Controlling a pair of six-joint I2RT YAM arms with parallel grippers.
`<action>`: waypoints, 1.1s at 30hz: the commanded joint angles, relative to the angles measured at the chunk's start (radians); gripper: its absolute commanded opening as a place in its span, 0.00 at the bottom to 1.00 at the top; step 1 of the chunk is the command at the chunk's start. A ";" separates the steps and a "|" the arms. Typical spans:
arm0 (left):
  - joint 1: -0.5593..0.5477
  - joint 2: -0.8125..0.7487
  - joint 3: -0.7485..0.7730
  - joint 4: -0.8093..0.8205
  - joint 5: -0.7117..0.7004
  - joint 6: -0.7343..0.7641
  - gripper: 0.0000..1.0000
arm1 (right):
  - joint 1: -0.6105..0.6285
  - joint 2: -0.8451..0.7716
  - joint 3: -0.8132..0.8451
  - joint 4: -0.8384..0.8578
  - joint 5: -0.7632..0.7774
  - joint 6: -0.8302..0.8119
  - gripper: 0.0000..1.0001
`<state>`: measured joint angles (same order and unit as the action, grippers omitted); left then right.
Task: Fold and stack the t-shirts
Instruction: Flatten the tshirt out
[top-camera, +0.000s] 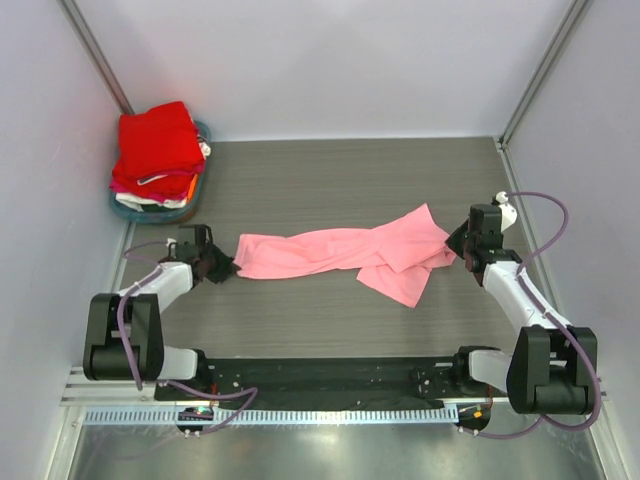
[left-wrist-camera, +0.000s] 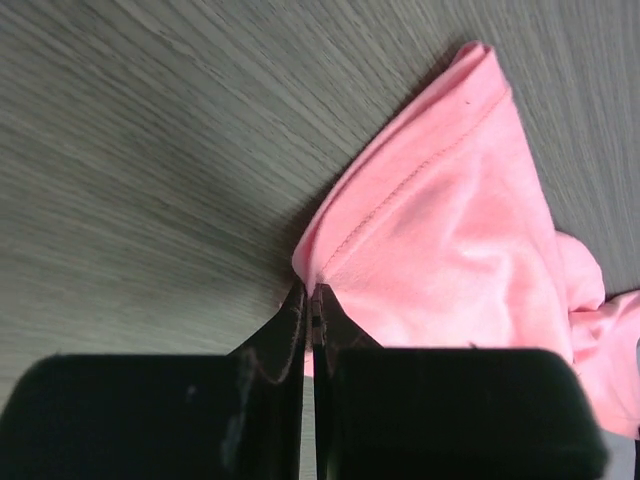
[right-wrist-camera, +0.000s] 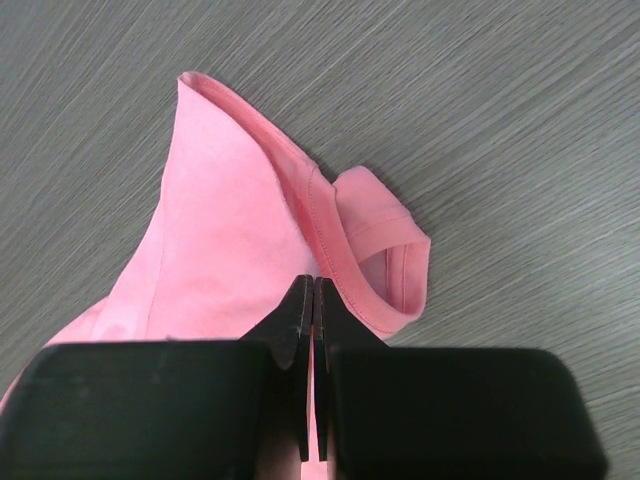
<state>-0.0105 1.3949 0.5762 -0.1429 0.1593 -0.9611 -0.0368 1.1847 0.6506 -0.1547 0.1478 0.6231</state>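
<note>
With both jaws clamped shut on only thin hem edges of the pink t-shirt (top-camera: 340, 252), I worry a hard stretch slips it free.

Grey wood-grain table (top-camera: 330, 170) with pink t-shirt (top-camera: 340, 255) across its middle, teal tray (top-camera: 160, 215) in far-left corner.

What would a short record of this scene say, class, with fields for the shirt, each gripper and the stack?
shirt: pink t-shirt, bunched lengthwise, stretched along the table
left gripper: shut on the shirt's left end
right gripper: shut on its right end
stack: folded t-shirts, red on top, in teal tray, far left
</note>
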 joint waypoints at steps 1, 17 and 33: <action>0.006 -0.091 0.002 -0.062 -0.067 0.027 0.00 | -0.005 -0.046 0.029 -0.014 0.027 0.001 0.01; 0.006 -0.343 0.263 -0.300 -0.063 0.068 0.00 | -0.008 -0.114 0.412 -0.167 -0.037 0.024 0.01; 0.070 -0.382 1.030 -0.377 0.008 0.047 0.00 | -0.012 -0.334 0.991 -0.151 -0.168 -0.026 0.01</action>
<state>0.0509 1.1206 1.5581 -0.5484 0.1398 -0.9104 -0.0433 1.0000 1.5864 -0.3668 -0.0105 0.6376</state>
